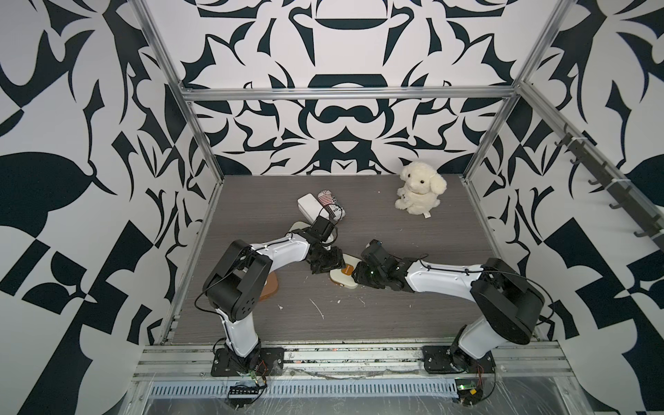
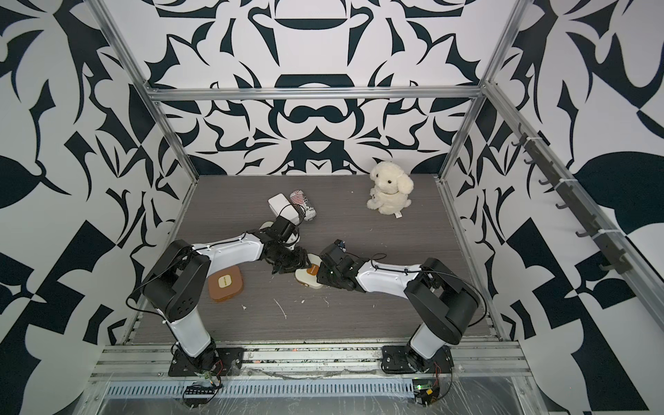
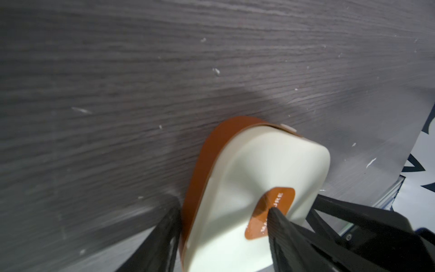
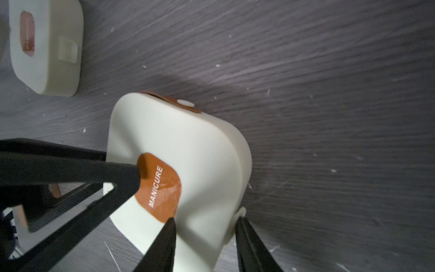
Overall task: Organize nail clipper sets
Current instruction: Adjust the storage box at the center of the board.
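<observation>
Left wrist view gives the grip closely: the left gripper (image 3: pixel 222 216) has its jaws over half open and closing on the cream case (image 3: pixel 259 169), one finger against the brown side band, the other with its tip on the brown label. The right wrist view shows what that one hides. The right gripper (image 4: pixel 206 233), about half open, clasps the same case at the rim beside the small latch tab, and the label reads MANICURE. It shows also a second cream case (image 4: pixel 44 47), closed and lying apart on the table (image 4: pixel 329 117).

In both top views the held case is tilted near the table centre, the left claw at its 10 o'clock, the right at its 3 o'clock. I cannot tell if it touches the wood.

A top view shows the tan-brown case (image 2: pixel 226 284) whole at 8 o'clock, near the left edge. White box (image 1: pixel 309 206) and striped can (image 1: pixel 332 204) lie side by side at 11 o'clock. The plush dog (image 1: pixel 420 187) sits at 1 o'clock by the back edge. Open wood lies at 2 to 3 o'clock and along the front edge at 6 o'clock.
</observation>
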